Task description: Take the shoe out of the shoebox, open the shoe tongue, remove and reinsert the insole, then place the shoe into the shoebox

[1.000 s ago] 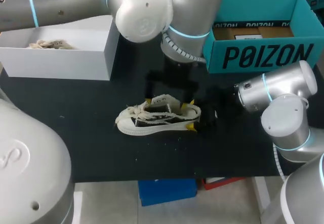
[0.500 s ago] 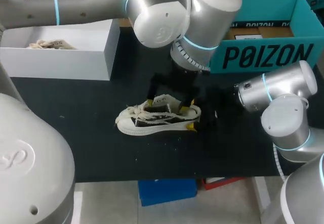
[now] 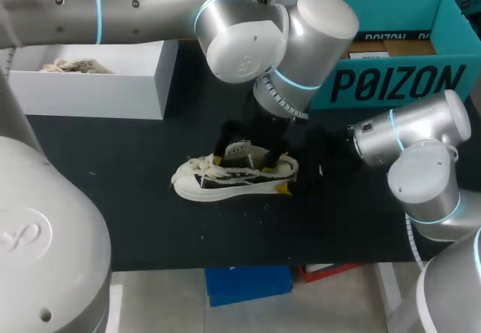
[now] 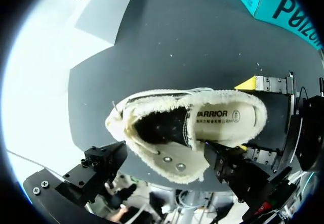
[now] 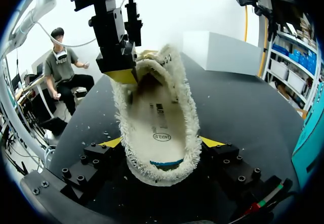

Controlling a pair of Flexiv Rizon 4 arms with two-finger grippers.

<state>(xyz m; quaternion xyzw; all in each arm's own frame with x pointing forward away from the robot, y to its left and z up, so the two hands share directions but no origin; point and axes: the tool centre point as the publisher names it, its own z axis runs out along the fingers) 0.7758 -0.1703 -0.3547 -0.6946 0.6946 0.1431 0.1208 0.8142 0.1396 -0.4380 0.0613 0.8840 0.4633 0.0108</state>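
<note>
- Black table (image 3: pixel 150 220); a white box (image 3: pixel 90 92) sits at its far left and the teal shoebox (image 3: pixel 391 77) at its far right, open side up.
- 1 shoe (image 3: pixel 233 177) stands upright on its sole mid-table, out of the shoebox and well apart from both boxes. It is cream with dark side panels and loose laces, toe toward the white box and heel toward the right arm.
- Right end effector (image 5: pixel 162 143) is clamped on the shoe's heel, with 1 yellow tip on each side of the fuzzy collar.
- Left end effector (image 3: pixel 252 151) comes in from the left and hangs over the shoe's opening, near the tongue.
- Left wrist view: left fingers (image 4: pixel 101 166) stand wide apart and straddle the tongue. 1 finger is by the laces and the other is at the collar edge, so there is no grip.
- Insole (image 4: pixel 223 117) lies flat inside the shoe, printed side up.
- Right wrist view: 1 yellow tip of the left end effector sits against the collar's edge ahead of the heel.
</note>
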